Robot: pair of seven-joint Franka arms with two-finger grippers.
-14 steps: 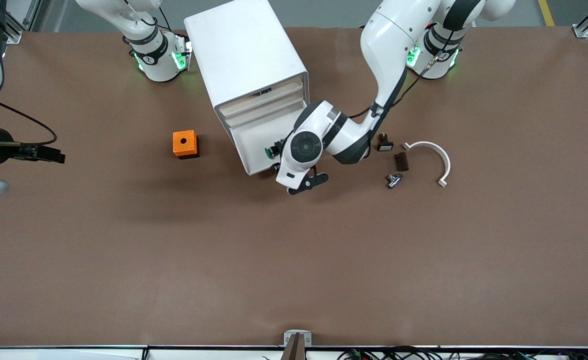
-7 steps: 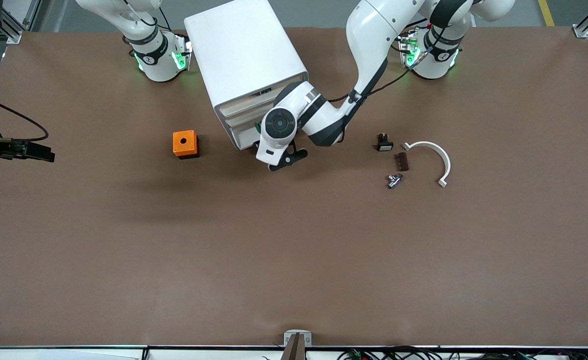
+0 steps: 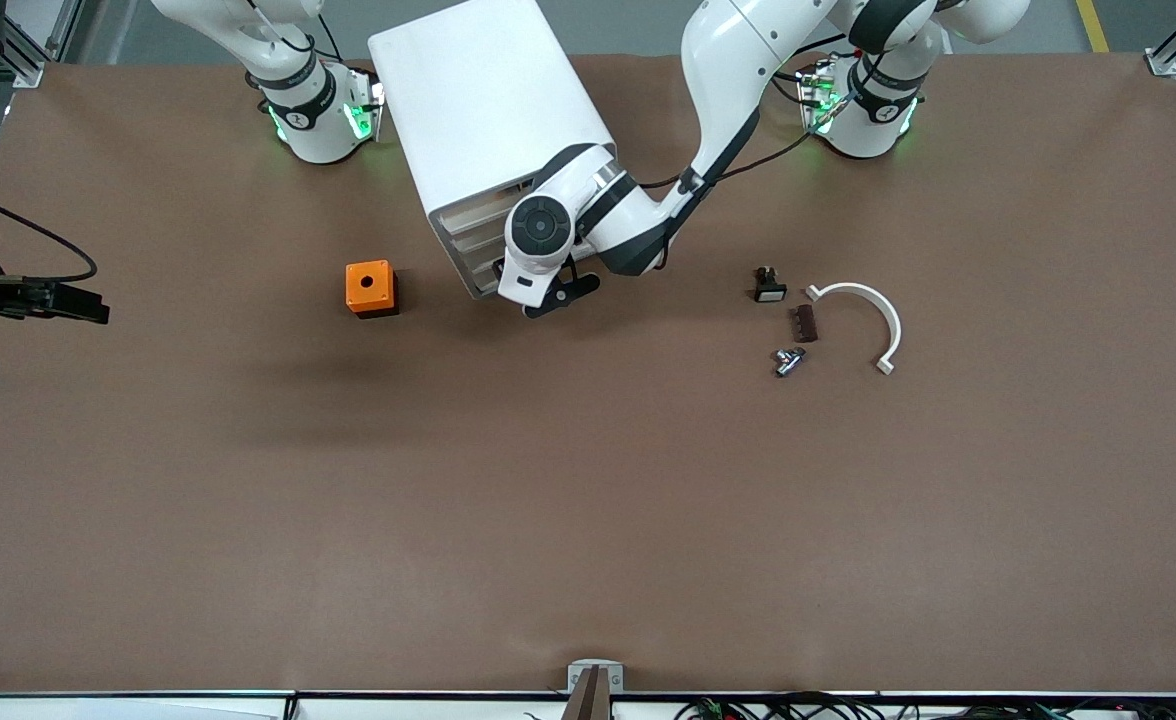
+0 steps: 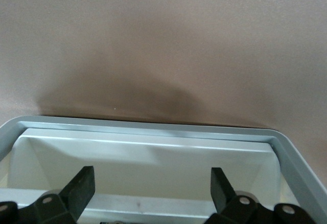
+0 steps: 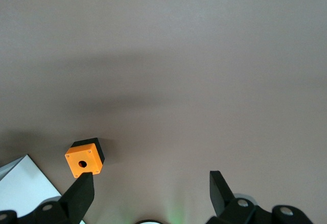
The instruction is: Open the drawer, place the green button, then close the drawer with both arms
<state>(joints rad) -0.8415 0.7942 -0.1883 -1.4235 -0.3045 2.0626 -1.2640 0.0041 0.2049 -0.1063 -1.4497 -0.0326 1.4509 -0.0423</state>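
Observation:
The white cabinet (image 3: 493, 110) stands between the arms' bases, its drawer fronts facing the front camera. The lower drawer (image 3: 476, 275) is shut. In the left wrist view the cabinet's grey rim (image 4: 153, 128) and the drawer's white front show. My left gripper (image 4: 152, 191) is open and empty at the drawer's front; in the front view its hand (image 3: 538, 285) covers the drawer's front. The green-capped button is hidden. My right gripper (image 3: 83, 303) is open and empty, in the air over the right arm's end of the table; it also shows in its wrist view (image 5: 152, 191).
An orange box with a hole (image 3: 370, 288) sits beside the cabinet toward the right arm's end; it shows in the right wrist view (image 5: 84, 158). Toward the left arm's end lie a black part with a white face (image 3: 769, 286), a brown piece (image 3: 803, 323), a metal piece (image 3: 788, 360) and a white arc (image 3: 868, 310).
My left gripper has moved toward the cabinet and the drawer has slid in with it. The button has gone out of sight. The right gripper drew back slightly, then stayed still.

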